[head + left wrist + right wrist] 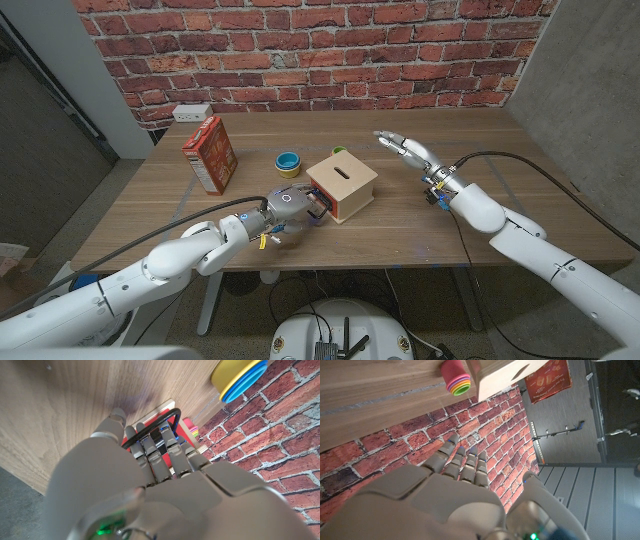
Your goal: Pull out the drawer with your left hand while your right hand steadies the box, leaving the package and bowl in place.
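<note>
My left hand [287, 203] hooks its fingers [150, 452] around the black wire handle [162, 420] of the light wooden box's [343, 184] drawer, hiding its front. My right hand [405, 149] hovers toward the table's [480, 130] far right, fingers apart, holding nothing.

Your box [343, 184] sits mid-table [450, 240]; bowl [289, 162] just behind its left corner, package [209, 153] upright further left. Your left hand [290, 207] is at the box's front-left face, on the drawer [170, 430] handle [155, 427]. Right hand [405, 149] hangs right of the box, apart.
</note>
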Robot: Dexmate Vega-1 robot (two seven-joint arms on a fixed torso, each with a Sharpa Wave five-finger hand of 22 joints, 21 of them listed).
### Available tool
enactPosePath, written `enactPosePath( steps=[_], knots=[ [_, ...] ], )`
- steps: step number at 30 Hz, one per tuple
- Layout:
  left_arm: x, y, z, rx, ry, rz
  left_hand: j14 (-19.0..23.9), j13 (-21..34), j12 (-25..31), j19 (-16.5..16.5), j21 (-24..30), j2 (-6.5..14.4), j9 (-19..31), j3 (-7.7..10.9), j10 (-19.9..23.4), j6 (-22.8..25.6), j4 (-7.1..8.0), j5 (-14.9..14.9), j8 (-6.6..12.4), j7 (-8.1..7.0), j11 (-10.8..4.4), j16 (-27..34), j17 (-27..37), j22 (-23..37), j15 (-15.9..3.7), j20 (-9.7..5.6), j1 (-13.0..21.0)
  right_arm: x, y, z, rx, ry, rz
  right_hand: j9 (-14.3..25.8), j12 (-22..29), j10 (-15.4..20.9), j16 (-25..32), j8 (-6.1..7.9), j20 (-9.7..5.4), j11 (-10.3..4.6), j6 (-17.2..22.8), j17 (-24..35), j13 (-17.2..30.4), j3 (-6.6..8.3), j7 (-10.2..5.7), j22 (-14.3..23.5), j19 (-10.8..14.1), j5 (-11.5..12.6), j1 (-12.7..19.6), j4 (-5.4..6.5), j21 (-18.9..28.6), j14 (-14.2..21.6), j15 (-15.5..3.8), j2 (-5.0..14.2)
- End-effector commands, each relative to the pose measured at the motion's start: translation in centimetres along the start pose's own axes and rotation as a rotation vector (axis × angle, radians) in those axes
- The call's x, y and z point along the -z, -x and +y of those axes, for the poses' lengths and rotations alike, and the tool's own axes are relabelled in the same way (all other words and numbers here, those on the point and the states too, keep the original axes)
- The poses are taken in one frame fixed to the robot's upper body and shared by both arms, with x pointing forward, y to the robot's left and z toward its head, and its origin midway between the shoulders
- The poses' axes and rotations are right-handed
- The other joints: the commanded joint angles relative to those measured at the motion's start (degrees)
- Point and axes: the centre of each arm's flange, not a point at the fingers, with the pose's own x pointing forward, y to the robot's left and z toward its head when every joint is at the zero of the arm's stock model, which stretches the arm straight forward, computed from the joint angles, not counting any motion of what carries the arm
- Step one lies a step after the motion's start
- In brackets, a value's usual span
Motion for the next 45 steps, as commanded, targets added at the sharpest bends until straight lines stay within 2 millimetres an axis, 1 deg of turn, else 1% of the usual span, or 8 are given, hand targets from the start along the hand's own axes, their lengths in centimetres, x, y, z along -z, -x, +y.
enactPosePath(
  steps=[1, 6, 11, 18, 22, 24, 30, 45],
  knots=[
    [0.0, -0.1, -0.1, -0.002, 0.004, 0.006, 0.73, 0.20, 0.32, 0.66, 0.45, 0.41, 0.14, 0.56, 1.01, 0.79, -0.13, 0.22, 0.06, -0.01, 0.06, -0.11, 0.14, 0.14, -8.76, -9.38, 0.15, -1.6, -0.1, 1.2, -0.067, 0.216, -0.036, 0.05, -0.42, -0.62, -0.10, -0.02, -0.63, -0.54, -0.29, -0.09, 0.06, 0.29, -0.02, 0.17, -1.15, -0.11, 0.70, -0.40, -0.53, 0.16, -2.28, 1.14],
    [0.0, -0.1, -0.1, -0.003, 0.005, 0.008, 1.07, 0.21, 0.23, 0.84, 0.42, 0.46, 0.14, 0.73, 1.26, 0.97, -0.17, 0.20, -0.07, 0.08, 0.01, -0.22, 0.09, 0.14, -8.76, -9.36, 0.22, -1.9, -0.2, 1.3, -0.095, 0.282, -0.042, 0.05, -0.50, -0.76, -0.37, -0.07, -1.04, -0.84, -0.38, -0.36, 0.04, 0.48, -0.06, 0.17, -2.02, -0.15, 0.76, -0.53, -0.62, -0.17, -2.58, 1.18],
    [-0.1, -0.1, 0.0, -0.007, 0.008, 0.010, 1.65, 0.22, 0.08, 1.20, 0.39, 0.68, 0.16, 1.11, 1.81, 2.29, -0.22, 0.19, 0.05, -0.47, 0.00, -0.36, 0.08, 0.15, -8.87, -9.36, 0.43, -2.0, -0.2, 1.4, -0.111, 0.344, -0.039, 0.03, -0.50, -0.71, -0.73, -0.03, -1.55, -1.37, -0.24, -0.57, 0.01, 0.54, -0.44, 0.16, -3.43, -0.24, 0.52, -0.46, -0.82, -0.97, -3.05, 1.19],
    [0.0, -0.1, 0.0, -0.012, 0.008, 0.017, 2.18, 0.25, 0.05, 1.50, 0.39, 0.80, 0.17, 1.33, 2.40, 2.66, -0.30, 0.17, -0.08, -0.60, 0.01, -0.36, 0.10, 0.16, -8.90, -9.32, 0.64, -2.3, -0.4, 1.7, -0.147, 0.425, -0.043, 0.02, -0.54, -0.75, -0.85, -0.03, -1.68, -1.77, -0.19, -0.73, 0.00, 0.62, -0.65, 0.16, -4.11, -0.29, 0.40, -0.41, -0.80, -1.24, -3.32, 1.24],
    [0.1, 0.0, -0.1, -0.015, 0.011, 0.022, 2.77, 0.25, -0.11, 1.99, 0.46, 0.98, 0.18, 1.56, 2.64, 3.56, -0.34, 0.15, 0.00, -1.28, -0.04, -0.33, 0.14, 0.18, -8.94, -9.25, 0.88, -2.3, -0.5, 1.8, -0.166, 0.466, -0.039, 0.02, -0.45, -0.48, -0.73, -0.01, -1.80, -1.93, -0.09, -0.84, -0.01, 0.70, -0.67, 0.16, -4.48, -0.32, 0.27, -0.33, -0.73, -0.94, -3.63, 1.37],
    [0.1, 0.0, -0.1, -0.015, 0.011, 0.026, 3.22, 0.25, -0.19, 2.29, 0.48, 1.04, 0.19, 1.67, 2.82, 4.15, -0.41, 0.13, 0.04, -1.71, -0.05, -0.26, 0.19, 0.19, -9.00, -9.24, 1.11, -2.4, -0.5, 1.9, -0.189, 0.507, -0.038, 0.02, -0.44, -0.43, -0.71, -0.01, -1.80, -1.98, -0.07, -0.87, -0.02, 0.71, -0.74, 0.15, -4.60, -0.33, 0.23, -0.30, -0.72, -0.88, -3.59, 1.38],
    [0.1, 0.1, -0.1, -0.018, 0.021, 0.034, 3.73, 0.26, -0.34, 2.67, 0.46, 1.04, 0.20, 1.93, 3.08, 4.22, -0.51, 0.12, -0.27, -1.89, -0.10, -0.36, 0.16, 0.20, -8.99, -9.30, 1.50, -2.5, -0.6, 2.0, -0.213, 0.536, -0.038, 0.02, -0.47, -0.47, -0.68, -0.02, -1.83, -1.98, -0.06, -0.96, -0.02, 0.78, -0.79, 0.15, -4.80, -0.35, 0.13, -0.22, -0.65, -0.78, -3.47, 1.48],
    [0.5, -0.1, -0.1, -0.017, 0.012, 0.035, 5.11, 0.25, -0.77, 3.09, 0.29, 0.81, 0.24, 2.12, 2.47, 3.36, -0.52, 0.09, -1.09, -1.81, -0.07, -0.26, 0.27, 0.18, -9.04, -9.32, 2.24, -2.7, -0.7, 2.6, -0.264, 0.606, -0.053, 0.03, -0.36, -0.02, -0.40, 0.02, -1.60, -2.18, 0.09, -1.27, -0.02, 0.91, -1.11, 0.14, -4.63, -0.43, -0.09, -0.11, -0.26, 0.09, -3.30, 1.47]
  ],
)
